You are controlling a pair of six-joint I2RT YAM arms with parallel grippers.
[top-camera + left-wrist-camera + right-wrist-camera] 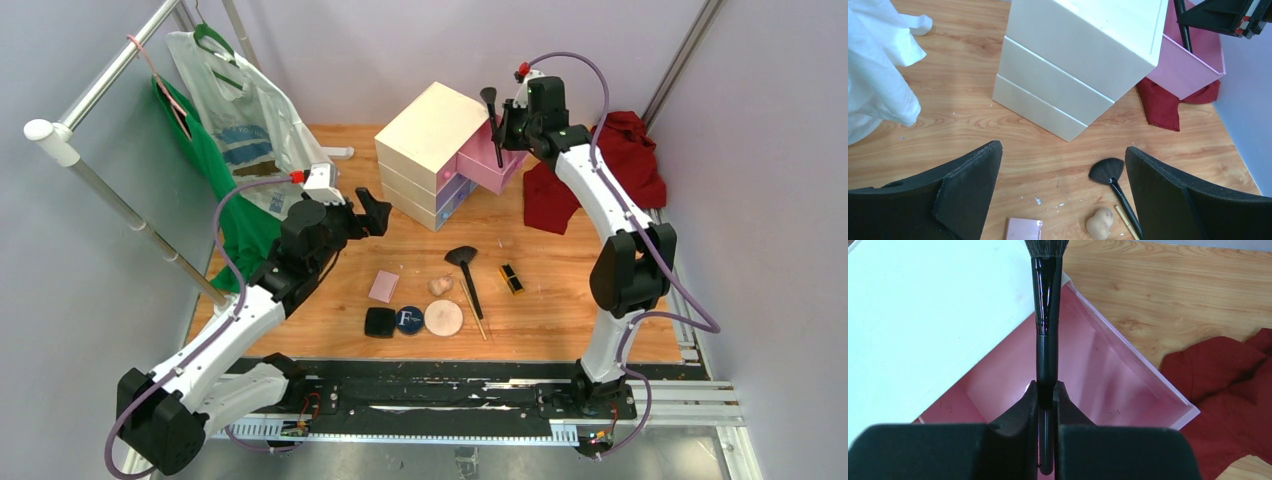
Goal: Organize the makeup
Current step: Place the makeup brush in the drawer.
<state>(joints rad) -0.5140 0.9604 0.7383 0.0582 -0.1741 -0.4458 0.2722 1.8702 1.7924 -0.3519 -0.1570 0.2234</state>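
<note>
A: Near edge: navy compact (408, 320), puff (443, 318) and fan brush (465, 270) lie loose. Left gripper (1063, 147) hovers mid-table, jaws apart, empty.

B: Far edge: right gripper (1046, 387) pinches black brush (1044, 315) low on its handle, over pink drawer (1128, 375). Likely light, stiff, glossy; may slip.

The wooden surface (570, 320) before me carries a cream chest (425, 140) at the back, with a red cloth (600, 180) to its right. Nearer me lie a pink square (384, 286), a beige sponge (439, 286), a black fan brush (466, 275) with a pencil (480, 325) beside its handle, and a black-gold lipstick (512, 279). Nearest sit a black square compact (379, 322), a round navy compact (408, 320) and a beige round puff (443, 318), in a row.
</note>
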